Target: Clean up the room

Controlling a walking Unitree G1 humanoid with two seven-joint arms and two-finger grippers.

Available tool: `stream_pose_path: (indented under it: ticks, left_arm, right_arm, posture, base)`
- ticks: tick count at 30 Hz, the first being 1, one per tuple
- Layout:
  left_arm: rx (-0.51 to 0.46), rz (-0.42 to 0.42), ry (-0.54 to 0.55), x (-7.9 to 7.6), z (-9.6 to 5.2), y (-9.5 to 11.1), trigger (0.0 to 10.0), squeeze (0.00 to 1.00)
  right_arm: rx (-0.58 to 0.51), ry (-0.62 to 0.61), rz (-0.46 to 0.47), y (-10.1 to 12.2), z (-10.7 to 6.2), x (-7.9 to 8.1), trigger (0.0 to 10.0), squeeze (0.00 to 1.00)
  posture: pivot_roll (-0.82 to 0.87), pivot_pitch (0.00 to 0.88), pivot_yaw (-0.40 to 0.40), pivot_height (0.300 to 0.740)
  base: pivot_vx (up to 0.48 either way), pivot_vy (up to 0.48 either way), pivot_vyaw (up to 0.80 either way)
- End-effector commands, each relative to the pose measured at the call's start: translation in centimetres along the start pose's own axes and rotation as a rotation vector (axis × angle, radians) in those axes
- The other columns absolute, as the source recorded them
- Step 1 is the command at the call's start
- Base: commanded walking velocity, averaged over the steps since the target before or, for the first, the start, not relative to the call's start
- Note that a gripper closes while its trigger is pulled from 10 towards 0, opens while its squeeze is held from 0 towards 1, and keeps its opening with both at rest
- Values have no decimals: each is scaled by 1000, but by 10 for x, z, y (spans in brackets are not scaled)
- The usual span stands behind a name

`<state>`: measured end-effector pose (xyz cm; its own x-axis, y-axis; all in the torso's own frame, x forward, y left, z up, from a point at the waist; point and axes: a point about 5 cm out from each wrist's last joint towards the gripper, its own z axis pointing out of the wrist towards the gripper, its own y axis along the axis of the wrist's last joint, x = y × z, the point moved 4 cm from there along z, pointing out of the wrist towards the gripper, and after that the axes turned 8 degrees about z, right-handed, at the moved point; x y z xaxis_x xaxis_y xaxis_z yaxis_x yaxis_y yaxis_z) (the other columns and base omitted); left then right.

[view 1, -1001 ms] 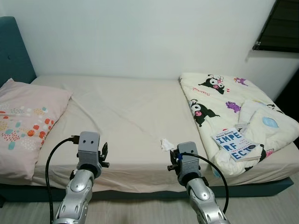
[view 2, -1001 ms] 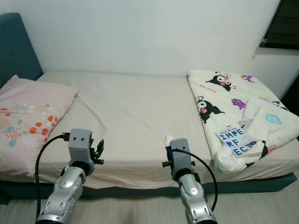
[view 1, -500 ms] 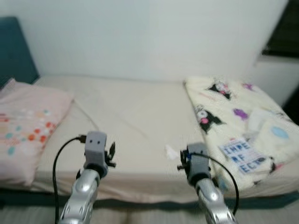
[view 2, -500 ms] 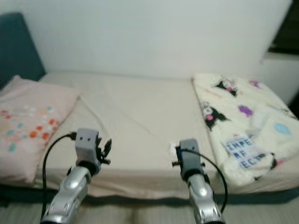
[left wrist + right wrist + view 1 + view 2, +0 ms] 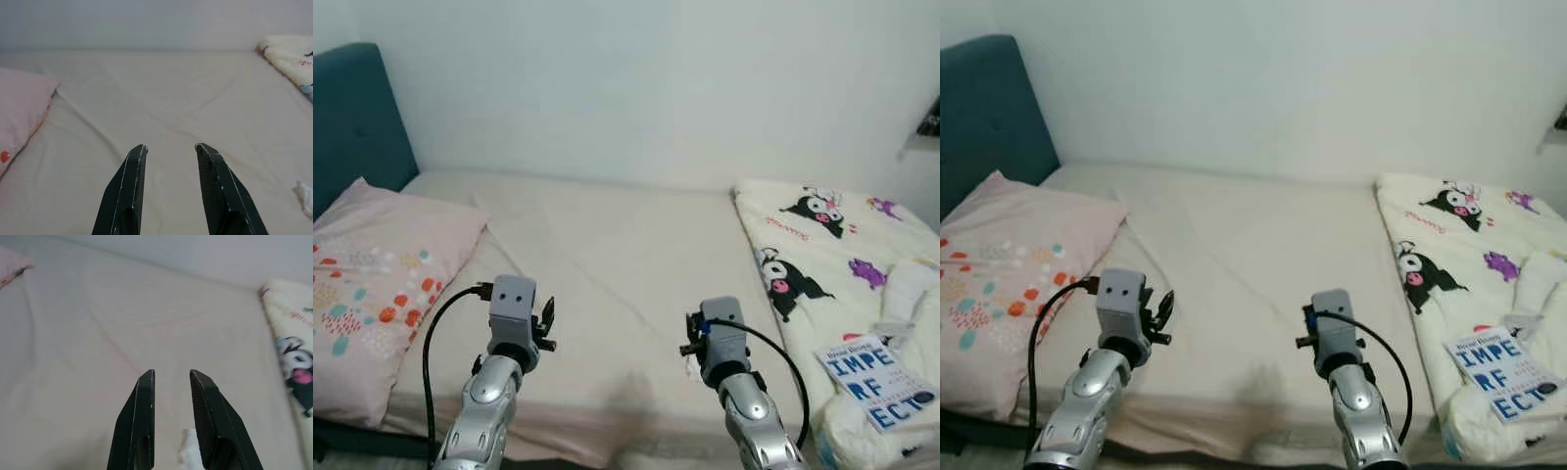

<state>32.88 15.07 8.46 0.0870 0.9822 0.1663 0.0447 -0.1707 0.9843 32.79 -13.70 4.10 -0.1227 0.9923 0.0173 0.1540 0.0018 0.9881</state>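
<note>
A small crumpled white tissue (image 5: pixel 188 451) lies on the cream bed sheet (image 5: pixel 617 245) just under and ahead of my right gripper (image 5: pixel 171 372); it peeks out beside that wrist (image 5: pixel 690 364). The right gripper is open with nothing between its fingers and hovers over the bed's near edge. My left gripper (image 5: pixel 170 147) is also open and empty, held over the sheet to the left, with the tissue (image 5: pixel 305 195) far off to its side. A book (image 5: pixel 876 382) with blue letters rests on the cartoon blanket (image 5: pixel 813 245) at the right.
A pink patterned pillow (image 5: pixel 372 284) lies at the bed's left end against a teal headboard (image 5: pixel 362 108). A white wall runs behind the bed. The folded blanket covers the bed's right end. The sheet's middle is bare and slightly creased.
The whole picture has shifted: the camera came closer to the bed and turned left. Both arms hold the same raised pose. The tissue now sits right beside my right wrist.
</note>
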Motion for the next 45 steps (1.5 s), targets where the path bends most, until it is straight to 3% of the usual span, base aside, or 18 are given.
stream_pose_path:
  ticks: [1, 16, 22, 40, 45]
  left_arm:
    - [-1, -4, -30, -4, 0, -1, 10000, 0]
    - [-3, 26, -104, -12, -2, -2, 10000, 0]
    - [14, 16, -114, -14, -3, -4, 10000, 0]
    - [58, 9, -71, -5, 2, -9, 10000, 0]
    - [51, 19, -27, 3, 2, -8, 10000, 0]
  right_arm:
    - [0, -2, 5, -1, -1, 1, 10000, 0]
    - [7, -17, 19, -4, -3, 0, 10000, 0]
    - [13, -28, 25, -6, -5, -1, 10000, 0]
    - [58, -70, 41, -12, -5, -8, 10000, 0]
    - [74, -98, 81, -15, -5, -12, 10000, 0]
  posture:
    - [32, 0, -78, 740]
    - [34, 0, -60, 740]
    - [32, 0, -52, 740]
    - [37, 8, -46, 740]
    - [32, 9, -50, 715]
  base:
    - [0, 0, 0]
    - [0, 0, 0]
    - [0, -424, 0]
    - [0, 0, 0]
    - [0, 0, 0]
